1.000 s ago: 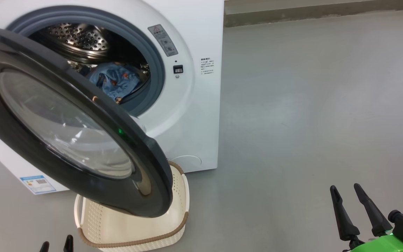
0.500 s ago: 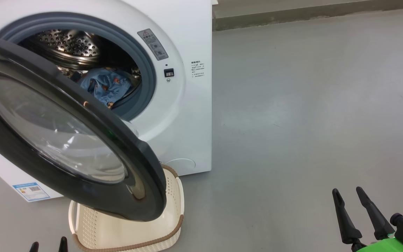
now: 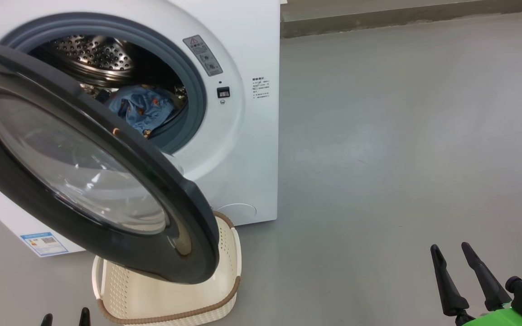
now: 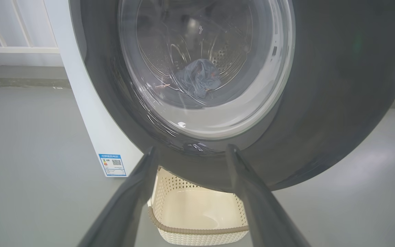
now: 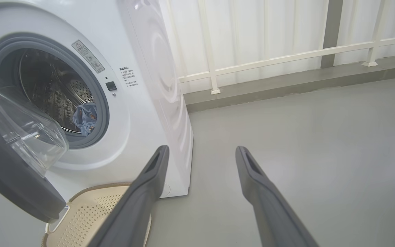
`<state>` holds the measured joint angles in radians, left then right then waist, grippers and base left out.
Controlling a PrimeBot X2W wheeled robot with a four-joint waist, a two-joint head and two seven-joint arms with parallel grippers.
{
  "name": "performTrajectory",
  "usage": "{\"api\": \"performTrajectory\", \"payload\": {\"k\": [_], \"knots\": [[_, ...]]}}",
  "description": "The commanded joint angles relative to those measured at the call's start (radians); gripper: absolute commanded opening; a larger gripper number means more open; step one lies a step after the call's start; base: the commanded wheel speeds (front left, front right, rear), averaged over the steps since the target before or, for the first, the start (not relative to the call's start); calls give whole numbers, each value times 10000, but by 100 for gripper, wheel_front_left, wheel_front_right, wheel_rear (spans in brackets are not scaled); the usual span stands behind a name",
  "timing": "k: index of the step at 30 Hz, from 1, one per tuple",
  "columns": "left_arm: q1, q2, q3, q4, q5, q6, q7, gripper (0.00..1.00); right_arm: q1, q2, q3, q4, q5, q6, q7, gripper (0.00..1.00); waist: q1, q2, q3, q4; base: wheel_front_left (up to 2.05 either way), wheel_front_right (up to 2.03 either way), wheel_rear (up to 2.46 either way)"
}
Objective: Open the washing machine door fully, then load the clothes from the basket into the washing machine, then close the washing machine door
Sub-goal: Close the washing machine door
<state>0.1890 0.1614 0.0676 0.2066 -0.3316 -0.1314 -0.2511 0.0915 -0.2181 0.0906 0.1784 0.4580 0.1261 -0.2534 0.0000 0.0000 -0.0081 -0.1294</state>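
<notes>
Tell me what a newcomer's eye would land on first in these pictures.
The washing machine door, a huge glossy black ring with a bulging glass window, hangs open across the left of the head view. Behind it, blue printed clothes lie inside the white washing machine. Below the door's lower edge sits the cream basket on the grey floor; what shows of its inside looks empty.

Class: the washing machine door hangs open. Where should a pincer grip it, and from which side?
Grip the washing machine door by its black rim at the free edge, over the basket, probably coming edge-on from the right: the rim is a thin lip, the glass bowl bulges smoothly.
</notes>
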Motion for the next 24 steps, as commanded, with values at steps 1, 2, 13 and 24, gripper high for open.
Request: {"api": "performTrajectory", "payload": {"k": [1,2,13,24], "knots": [[-227,49,346,-317,81,8,-106,100,-158,-192,130,-231,-55,46,-84,100,0,0,8,33,0,0,0],[-233,38,339,-332,89,8,-106,100,-166,-185,133,-233,-63,46,-84,100,0,0,10,52,0,0,0],[-360,-107,134,-475,254,8,-106,100,-701,-108,496,-374,74,46,-84,0,0,0,-18,653,0,0,0],[-523,-437,220,-578,302,8,-107,100,-1960,-6,1185,-1084,278,46,-84,0,0,0,-76,1628,0,0,0]]}}
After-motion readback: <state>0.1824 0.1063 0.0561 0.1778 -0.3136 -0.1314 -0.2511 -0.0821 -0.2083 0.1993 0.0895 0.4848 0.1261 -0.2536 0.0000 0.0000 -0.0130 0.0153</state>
